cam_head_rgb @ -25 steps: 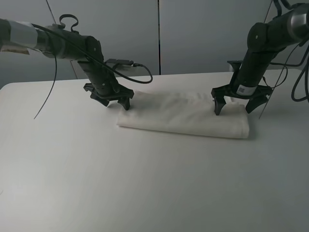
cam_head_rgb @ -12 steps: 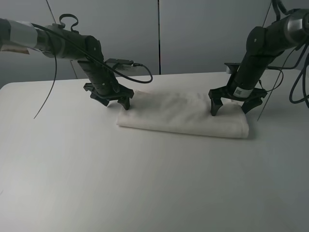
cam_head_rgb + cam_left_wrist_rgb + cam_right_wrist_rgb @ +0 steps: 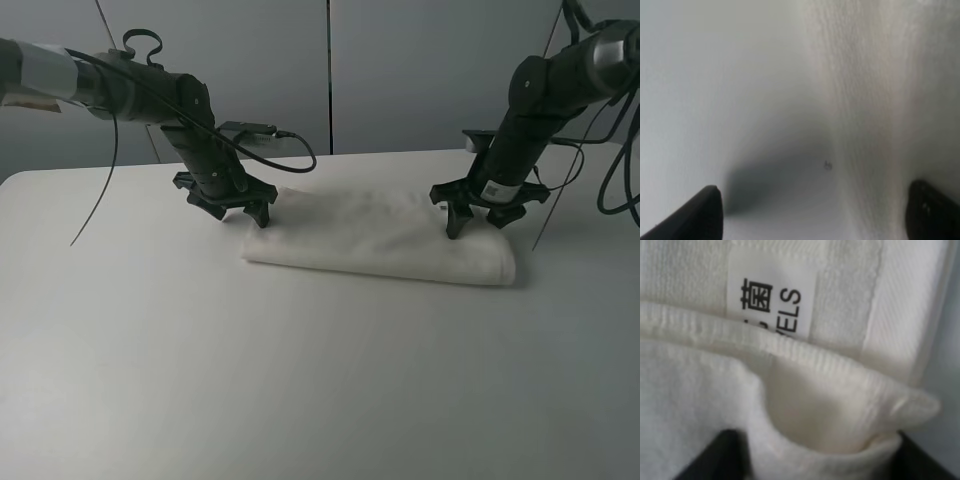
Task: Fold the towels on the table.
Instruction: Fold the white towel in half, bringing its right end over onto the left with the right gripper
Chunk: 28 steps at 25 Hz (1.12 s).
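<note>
The white towel (image 3: 380, 235) lies folded into a long strip across the far half of the white table (image 3: 300, 380). My left gripper (image 3: 243, 215) is open at the strip's left end, one finger over the bare table and one over the towel edge (image 3: 880, 100). My right gripper (image 3: 475, 226) stands on the strip's right end with its fingers closed in on the cloth. In the right wrist view the towel's layers (image 3: 700, 380) bulge up between the fingers, below the white tag (image 3: 772, 297) with dark print.
A grey wall panel stands behind the table's far edge (image 3: 400, 152). Cables hang from both arms, one looping above the towel's left end (image 3: 290, 150). The table's near half lies in front of the towel.
The right gripper's fingers have drawn closer together on the towel's right end, bunching the cloth. The left gripper and the rest of the towel have not moved.
</note>
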### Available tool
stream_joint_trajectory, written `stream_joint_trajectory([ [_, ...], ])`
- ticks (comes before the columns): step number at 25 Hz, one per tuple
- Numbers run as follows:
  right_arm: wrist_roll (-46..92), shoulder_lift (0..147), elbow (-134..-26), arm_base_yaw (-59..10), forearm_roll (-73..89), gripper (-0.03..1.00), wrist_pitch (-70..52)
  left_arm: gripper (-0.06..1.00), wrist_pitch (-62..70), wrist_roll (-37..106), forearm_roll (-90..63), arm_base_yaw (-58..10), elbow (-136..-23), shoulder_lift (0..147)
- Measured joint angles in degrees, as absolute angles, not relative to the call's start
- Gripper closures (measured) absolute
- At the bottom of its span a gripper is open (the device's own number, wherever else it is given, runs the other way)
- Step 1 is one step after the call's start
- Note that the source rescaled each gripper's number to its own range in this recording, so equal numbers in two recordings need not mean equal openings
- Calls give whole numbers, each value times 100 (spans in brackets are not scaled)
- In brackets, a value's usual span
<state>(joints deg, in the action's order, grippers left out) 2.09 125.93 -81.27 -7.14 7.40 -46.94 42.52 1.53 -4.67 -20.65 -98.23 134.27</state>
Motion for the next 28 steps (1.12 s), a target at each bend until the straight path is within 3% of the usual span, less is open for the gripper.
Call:
stream_joint_trajectory([
  [1, 209, 12593, -8127, -714, 782, 84, -4694, -1, 4252, 153, -467, -2065, -9823, 13427],
  [2, 218, 12593, -8127, -714, 805, 95, -4694, -1, 4252, 153, -467, -2065, -9823, 13427],
  [3, 218, 12593, -8127, -714, 828, 97, -4694, -1, 4252, 153, -467, -2065, -9823, 13427],
  [28, 640, 12228, -8152, -690, 1602, 97, -5081, -1, 4296, 153, -455, -2065, -9823, 13427],
])
